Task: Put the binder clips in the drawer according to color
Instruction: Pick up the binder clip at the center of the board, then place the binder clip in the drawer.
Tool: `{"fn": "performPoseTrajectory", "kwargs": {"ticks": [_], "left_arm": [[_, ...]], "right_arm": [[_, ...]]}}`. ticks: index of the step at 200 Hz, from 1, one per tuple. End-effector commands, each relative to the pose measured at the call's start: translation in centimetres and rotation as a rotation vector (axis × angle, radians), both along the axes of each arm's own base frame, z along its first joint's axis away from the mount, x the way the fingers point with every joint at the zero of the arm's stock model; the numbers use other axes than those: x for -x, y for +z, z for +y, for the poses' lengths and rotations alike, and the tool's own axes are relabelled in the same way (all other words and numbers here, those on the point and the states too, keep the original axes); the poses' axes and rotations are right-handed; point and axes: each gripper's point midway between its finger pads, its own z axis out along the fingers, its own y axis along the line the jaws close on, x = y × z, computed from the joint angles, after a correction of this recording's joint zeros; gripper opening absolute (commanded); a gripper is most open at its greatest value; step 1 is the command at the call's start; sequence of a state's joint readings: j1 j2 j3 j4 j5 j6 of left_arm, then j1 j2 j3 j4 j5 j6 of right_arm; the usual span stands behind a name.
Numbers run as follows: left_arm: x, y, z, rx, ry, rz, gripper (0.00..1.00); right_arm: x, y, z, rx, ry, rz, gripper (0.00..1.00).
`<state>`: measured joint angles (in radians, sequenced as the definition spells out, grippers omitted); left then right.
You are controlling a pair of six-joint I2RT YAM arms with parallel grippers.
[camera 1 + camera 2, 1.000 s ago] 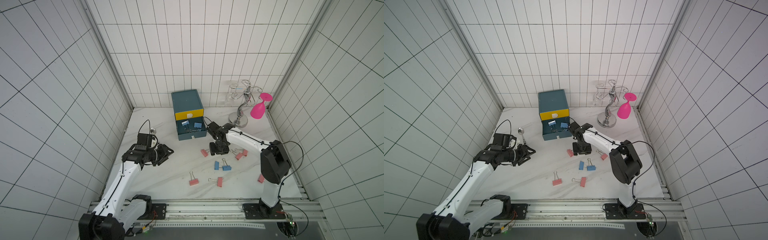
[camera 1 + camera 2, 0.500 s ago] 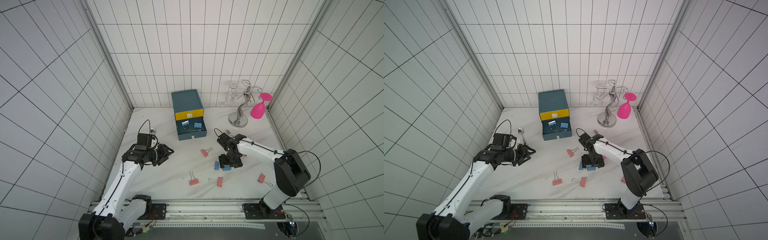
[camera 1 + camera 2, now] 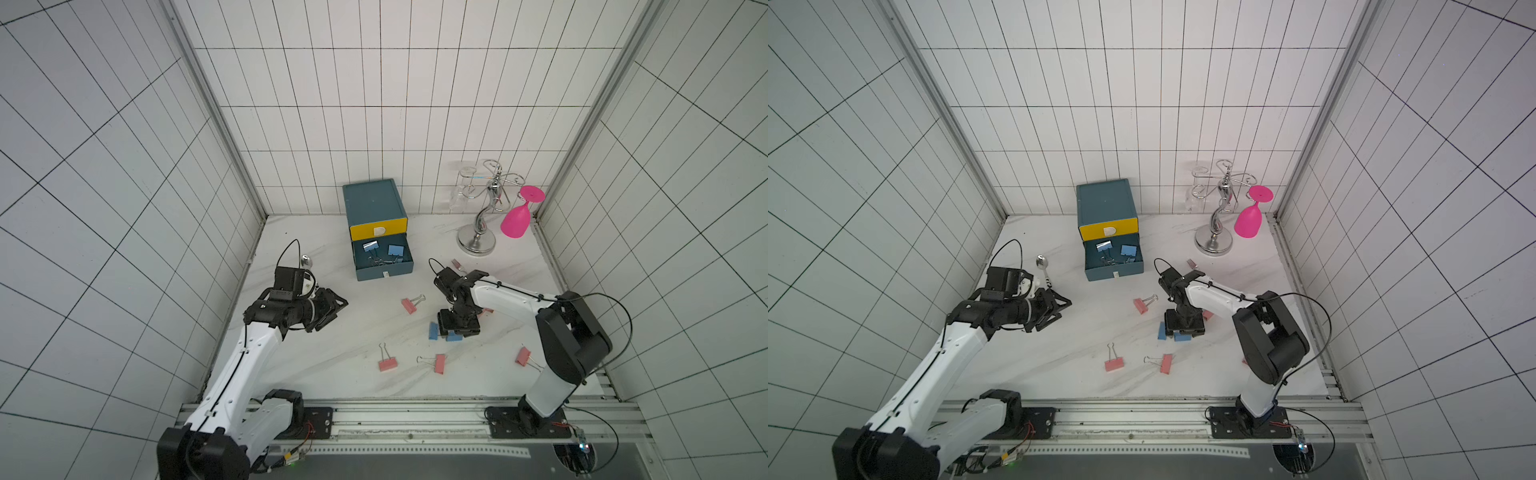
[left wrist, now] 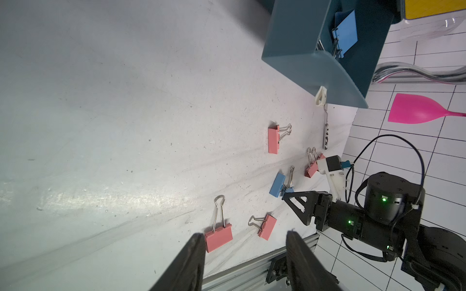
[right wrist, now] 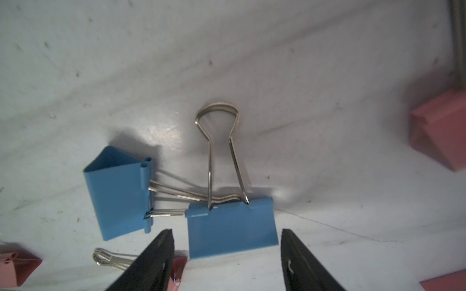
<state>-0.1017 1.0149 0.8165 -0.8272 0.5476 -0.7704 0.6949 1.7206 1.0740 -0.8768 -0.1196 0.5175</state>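
Right gripper (image 5: 225, 235) has come from drawer (image 3: 384, 272) front to mid-table blue clip (image 5: 232, 226), jaws open astride it. Handles of second blue clip (image 5: 118, 194) cross under its handle: closing may drag both. Left gripper (image 3: 334, 309) open, idle, left.

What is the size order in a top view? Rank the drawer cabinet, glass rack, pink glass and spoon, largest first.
1-2. drawer cabinet and glass rack: similar span, too close to rank.
3. pink glass.
4. spoon, smallest as seen, though its handle is partly hidden behind the left arm.
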Motion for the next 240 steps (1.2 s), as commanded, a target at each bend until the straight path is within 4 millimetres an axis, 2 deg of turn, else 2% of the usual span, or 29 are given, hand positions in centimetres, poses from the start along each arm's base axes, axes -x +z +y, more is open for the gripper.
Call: {"fn": "performPoseTrajectory", "kwargs": {"ticks": [1,19,43,72,103,143,171,205,240], "left_arm": [[-0.5,1.1,0.1,0.002,0.000,-0.042,0.55],[-0.5,1.1,0.1,0.001,0.001,-0.040,0.55],[-0.5,1.1,0.1,0.000,0.000,-0.043,0.55],[-0.8,1.6,0.1,0.000,0.003,-0.052,0.55],[-1.5,3.1,0.0,0.011,0.011,-0.085,0.55],[-3.3,6.4,-0.5,0.052,0.023,-0.158,0.55],[-4.6,8.1,-2.2,0.107,-0.013,-0.179,0.56],[-5.6,8.9,-4.7,0.116,-0.071,-0.185,0.56],[-5.6,8.7,-4.7,0.112,-0.060,-0.185,0.56]], "right_arm": [[0.3,-0.7,-0.4,0.010,0.005,0.030,0.66],[0.3,-0.9,-0.4,0.010,0.005,0.033,0.64],[0.3,-0.8,-0.4,0.006,0.004,0.033,0.57],[0.2,0.4,-0.5,-0.003,0.003,0.006,0.47],[-0.3,3.2,-0.7,-0.022,0.004,-0.049,0.45],[-2.5,8.7,0.4,-0.092,0.001,-0.155,0.45],[-5.1,13.1,3.3,-0.225,-0.005,-0.229,0.47],[-9.1,17.9,9.1,-0.429,-0.010,-0.270,0.47],[-13.2,21.7,15.2,-0.649,-0.051,-0.286,0.48]]}}
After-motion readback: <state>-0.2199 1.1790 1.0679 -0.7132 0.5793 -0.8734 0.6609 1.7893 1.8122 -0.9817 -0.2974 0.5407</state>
